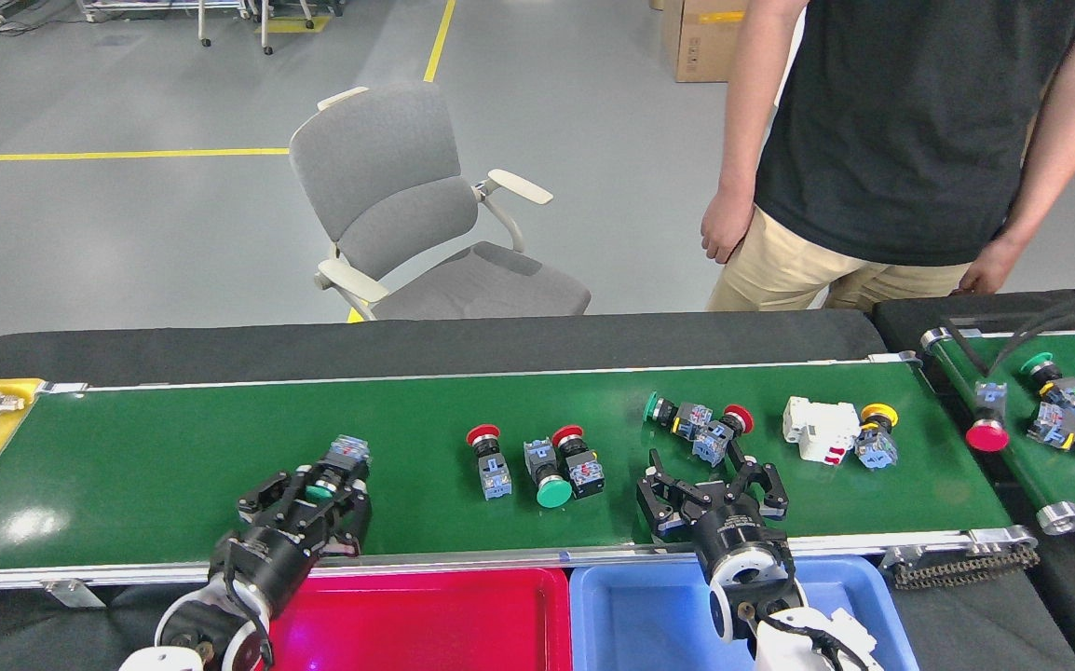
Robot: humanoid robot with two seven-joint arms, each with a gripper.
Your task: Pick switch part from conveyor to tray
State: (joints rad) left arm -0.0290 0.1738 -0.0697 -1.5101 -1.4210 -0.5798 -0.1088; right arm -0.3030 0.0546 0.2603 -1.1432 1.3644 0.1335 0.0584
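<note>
Jaws of the left gripper [321, 486] straddle a green-capped switch part [337, 463], not visibly clamped; right gripper [711, 485] spread wide, empty. Red tray [426, 615] at bottom centre looks empty, so every part on the conveyor [174, 457] remains.

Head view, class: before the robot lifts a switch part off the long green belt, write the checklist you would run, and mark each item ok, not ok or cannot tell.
1. Left tool placed around the green-capped switch part: ok, its fingers straddle the part.
2. Left tool closed firmly on that part: cannot tell, the contact is hidden by the fingers.
3. Right tool open and empty: ok, it hovers over the conveyor just short of the red and green switch pair.
4. Red tray free to receive a part: ok for the part in view.
5. Blue tray free: ok as far as seen; the right arm covers some.
6. Person's hand away from the belt: ok.
</note>
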